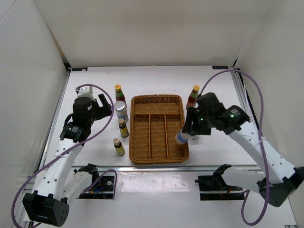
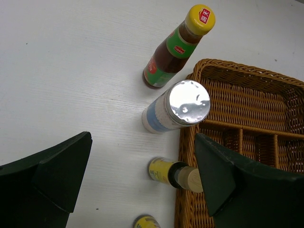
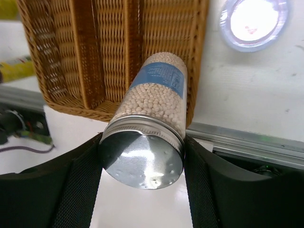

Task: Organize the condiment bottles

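Silver-lidded jar (image 3: pixel 153 102) of white pellets is pinched, tilted, in the right end effector (image 3: pixel 142 154), over the right rim of the wicker tray (image 1: pixel 159 161). I judge this the carry-in step. Next it needs lowering into a compartment, then release. The left end effector (image 2: pixel 142 178) hangs spread above a second jar (image 2: pixel 183 102) on the tabletop (image 2: pixel 71 71).

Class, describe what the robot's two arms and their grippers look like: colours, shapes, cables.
The left arm and right arm have white links, with black bases and black wrist sections. A purple cable loops along each. Small green lights glow on the right arm. The left gripper and right gripper have broad, dark, wedge-shaped fingers.
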Robot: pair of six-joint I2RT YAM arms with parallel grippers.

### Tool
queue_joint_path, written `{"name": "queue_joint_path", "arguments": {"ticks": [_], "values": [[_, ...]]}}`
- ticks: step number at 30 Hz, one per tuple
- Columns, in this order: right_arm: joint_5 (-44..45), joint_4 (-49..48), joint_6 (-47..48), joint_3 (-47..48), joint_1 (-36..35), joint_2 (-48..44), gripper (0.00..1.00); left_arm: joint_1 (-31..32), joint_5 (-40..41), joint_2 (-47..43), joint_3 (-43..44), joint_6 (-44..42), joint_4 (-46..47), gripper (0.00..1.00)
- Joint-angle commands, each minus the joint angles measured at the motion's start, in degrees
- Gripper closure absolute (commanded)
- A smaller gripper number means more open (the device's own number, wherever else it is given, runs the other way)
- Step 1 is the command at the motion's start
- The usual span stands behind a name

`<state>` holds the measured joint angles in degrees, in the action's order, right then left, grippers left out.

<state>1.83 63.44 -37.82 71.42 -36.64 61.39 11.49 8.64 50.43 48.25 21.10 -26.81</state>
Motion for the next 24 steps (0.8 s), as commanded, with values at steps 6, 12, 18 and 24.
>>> {"name": "queue_joint_path", "arguments": {"ticks": [6, 12, 18, 24], "values": [[7.3, -6.8, -3.3, -3.6, -9.2, 7.7, 0.93, 0.2, 1.0, 0.3, -0.3, 0.5, -0.2, 0.01], [10.0, -8.0, -3.3, -5.3, -11.3, 10.9, 0.81, 0.2, 0.4, 1.3, -0.3, 0.0, -0.7, 0.01], [10.9, -8.0, -3.3, -5.2, -11.9, 11.6, 0.32, 0.2, -0.1, 2.4, 0.2, 0.0, -1.2, 0.01], [18.5, -4.6, -2.5, 0.3, -13.2, 6.9, 0.0, 0.2, -2.0, 2.9, 0.7, -1.3, -1.2, 0.01]]}}
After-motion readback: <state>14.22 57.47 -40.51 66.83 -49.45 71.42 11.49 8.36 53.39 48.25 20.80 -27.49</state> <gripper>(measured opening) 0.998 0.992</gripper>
